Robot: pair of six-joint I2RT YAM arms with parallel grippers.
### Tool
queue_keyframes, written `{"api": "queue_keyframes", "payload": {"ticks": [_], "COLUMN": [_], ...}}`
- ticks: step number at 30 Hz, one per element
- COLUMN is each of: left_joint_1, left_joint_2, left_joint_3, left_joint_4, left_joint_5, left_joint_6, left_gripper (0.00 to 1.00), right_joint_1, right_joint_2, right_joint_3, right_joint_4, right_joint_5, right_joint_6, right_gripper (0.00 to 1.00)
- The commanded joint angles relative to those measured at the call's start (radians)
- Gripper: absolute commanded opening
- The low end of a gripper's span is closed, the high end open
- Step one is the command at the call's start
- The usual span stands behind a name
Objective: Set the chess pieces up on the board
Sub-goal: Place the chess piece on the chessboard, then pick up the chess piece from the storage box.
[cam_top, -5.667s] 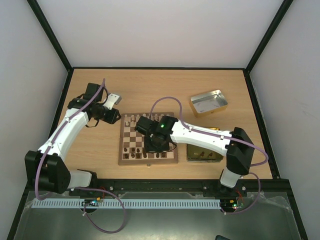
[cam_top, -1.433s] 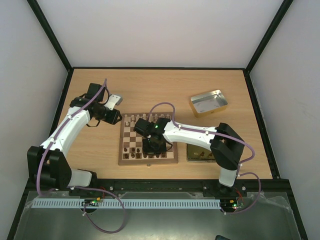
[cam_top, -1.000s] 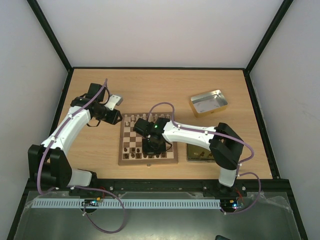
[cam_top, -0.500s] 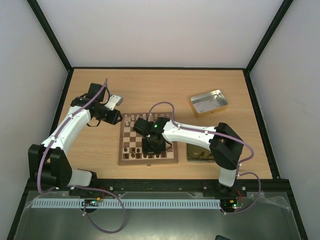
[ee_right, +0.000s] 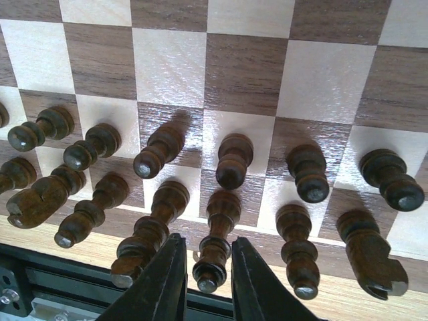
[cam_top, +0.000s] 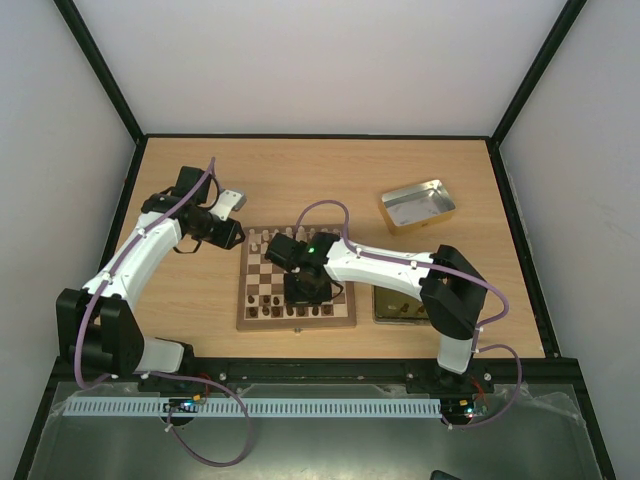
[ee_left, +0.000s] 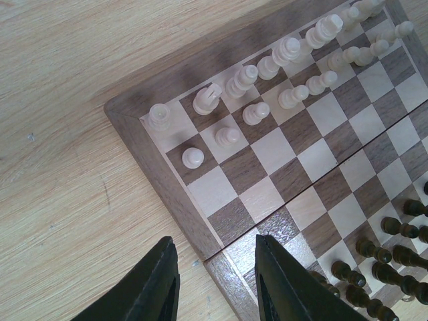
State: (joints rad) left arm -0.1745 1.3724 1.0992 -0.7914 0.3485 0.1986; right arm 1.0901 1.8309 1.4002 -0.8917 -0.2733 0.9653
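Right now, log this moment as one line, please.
left claw: open, empty, over board edge | right claw: astride dark back-row piece, grip unclear | pale pieces: standing in two rows

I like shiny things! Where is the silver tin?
In the top view, the silver tin sits at the right, beyond the gold tin and apart from the board.

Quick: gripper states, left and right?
Left gripper: open, empty, over the board edge.
Right gripper: jaws either side of a dark chess piece standing on the board; whether it grips cannot be told.
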Motion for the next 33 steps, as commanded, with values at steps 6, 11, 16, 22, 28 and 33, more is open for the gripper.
{"api": "queue_keyframes", "payload": {"ticks": [6,11,16,22,28,33], "left_joint_1": [-0.001,-0.002,-0.002,-0.002,-0.003,-0.005], "left_joint_2": [-0.006,-0.005,-0.008,0.001,0.029,0.056], "left_joint_3": [0.005,0.004,0.010,0.021,0.036,0.049], "left_joint_4": [-0.005,-0.004,-0.007,-0.009,-0.007,-0.009], "left_joint_5": [0.015,0.013,0.010,0.014,0.009,0.011], "left_joint_6": [0.009,0.009,0.008,0.007,0.007,0.009], "left_gripper": [0.33,0.33,0.33,0.33,0.33,0.33], "right_joint_1": [-0.012,-0.038,-0.089,-0.217,-0.418,-0.548], "right_joint_2": [-0.027,-0.064,-0.144,-0.350,-0.577,-0.619], "right_joint_3": [0.053,0.096,0.129,-0.089,-0.337,-0.445], "right_joint_4": [-0.081,-0.121,-0.189,-0.244,-0.244,-0.205], "right_joint_5": [0.054,0.072,0.125,0.161,0.153,0.125], "right_joint_6": [-0.005,-0.009,0.007,0.036,0.027,-0.025], "right_gripper": [0.18,0.18,0.18,0.18,0.21,0.22]}}
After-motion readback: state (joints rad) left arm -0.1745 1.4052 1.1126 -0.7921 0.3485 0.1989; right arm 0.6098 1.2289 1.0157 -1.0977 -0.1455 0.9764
